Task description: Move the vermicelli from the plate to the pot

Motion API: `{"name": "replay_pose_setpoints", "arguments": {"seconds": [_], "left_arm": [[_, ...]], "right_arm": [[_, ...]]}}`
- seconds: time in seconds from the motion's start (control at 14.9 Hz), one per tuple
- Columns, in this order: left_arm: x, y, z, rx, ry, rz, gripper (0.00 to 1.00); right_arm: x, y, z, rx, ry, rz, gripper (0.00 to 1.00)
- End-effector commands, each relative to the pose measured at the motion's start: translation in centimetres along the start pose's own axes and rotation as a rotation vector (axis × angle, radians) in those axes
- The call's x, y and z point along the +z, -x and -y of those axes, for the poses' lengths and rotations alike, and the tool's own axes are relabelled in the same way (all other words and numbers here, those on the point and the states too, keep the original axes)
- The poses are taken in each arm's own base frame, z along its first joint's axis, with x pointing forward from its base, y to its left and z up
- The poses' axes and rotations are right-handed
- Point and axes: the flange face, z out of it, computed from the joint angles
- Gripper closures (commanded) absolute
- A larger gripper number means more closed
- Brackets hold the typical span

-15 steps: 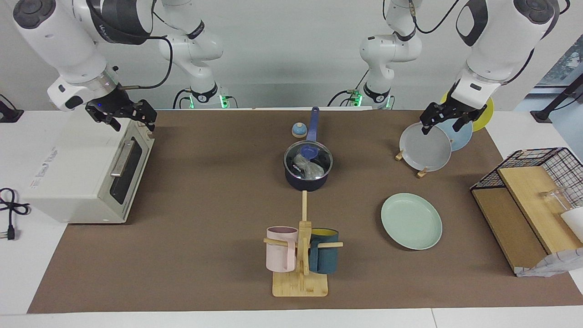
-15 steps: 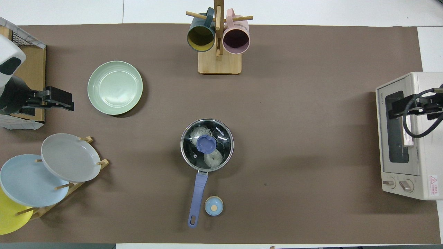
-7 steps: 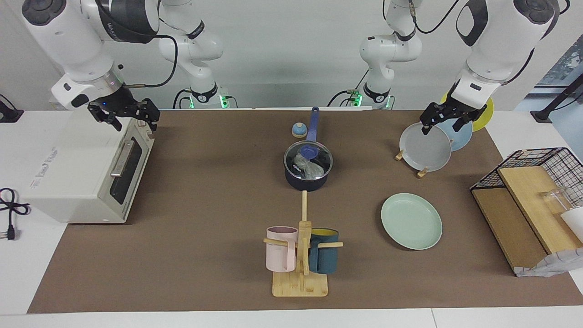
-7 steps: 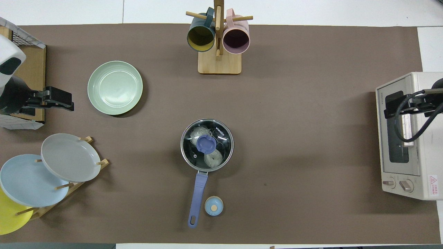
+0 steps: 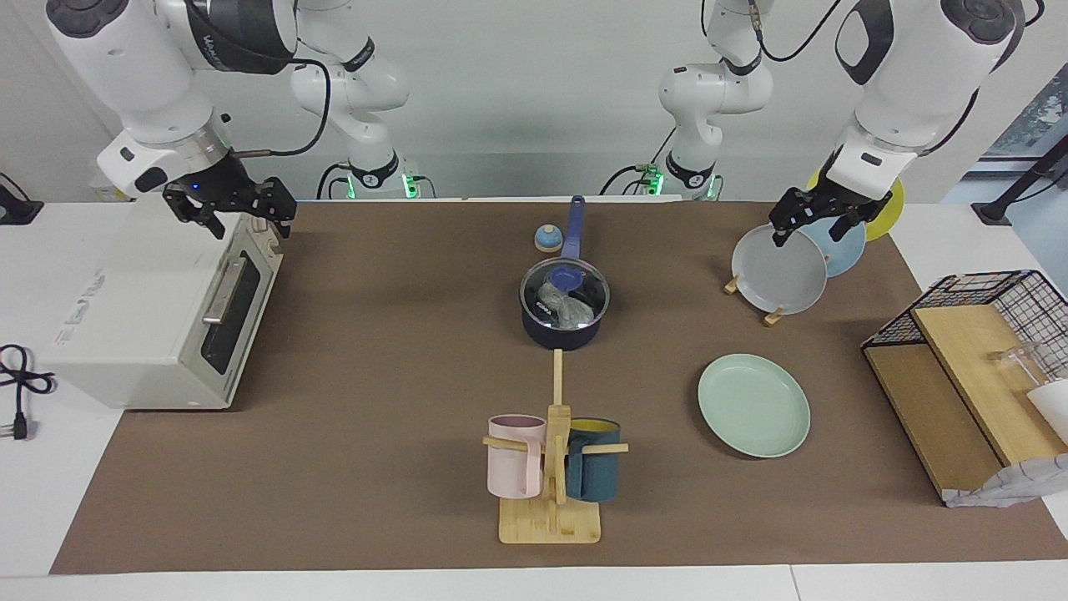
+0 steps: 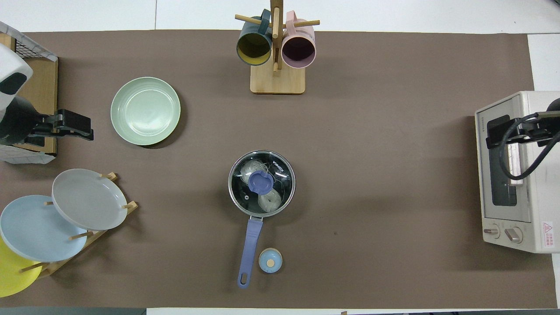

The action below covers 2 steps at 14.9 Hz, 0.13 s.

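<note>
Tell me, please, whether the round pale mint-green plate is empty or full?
Empty: the pale mint-green plate shows only its bare surface, and the whitish vermicelli bundles lie in the dark navy saucepan under its glass lid.

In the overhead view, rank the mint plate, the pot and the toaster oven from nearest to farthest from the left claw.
From the left claw:
1. Mint plate, beside it at the left arm's end.
2. Pot, mid-table, lid on.
3. Toaster oven, at the right arm's end.

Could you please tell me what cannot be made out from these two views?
- Overhead view: the lid knob covers the middle of the vermicelli in the pot.
- Both views: the yellow plate is mostly hidden, by the light blue plate and the frame edge.
</note>
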Motion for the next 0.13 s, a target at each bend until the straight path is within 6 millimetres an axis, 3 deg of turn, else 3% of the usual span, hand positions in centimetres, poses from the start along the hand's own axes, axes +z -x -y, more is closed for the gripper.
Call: {"name": "replay_pose_setpoints", "arguments": {"seconds": [0.0,0.07], "left_arm": [[-0.21,0.51,0.54,-0.001,-0.023,0.002,0.00],[-0.21,0.51,0.54,-0.001,-0.023,0.002,0.00]], "right_arm": [[-0.24,-0.11,-0.47,-0.012,-0.001,-0.007,0.00],[-0.24,-0.11,-0.47,-0.012,-0.001,-0.007,0.00]]}}
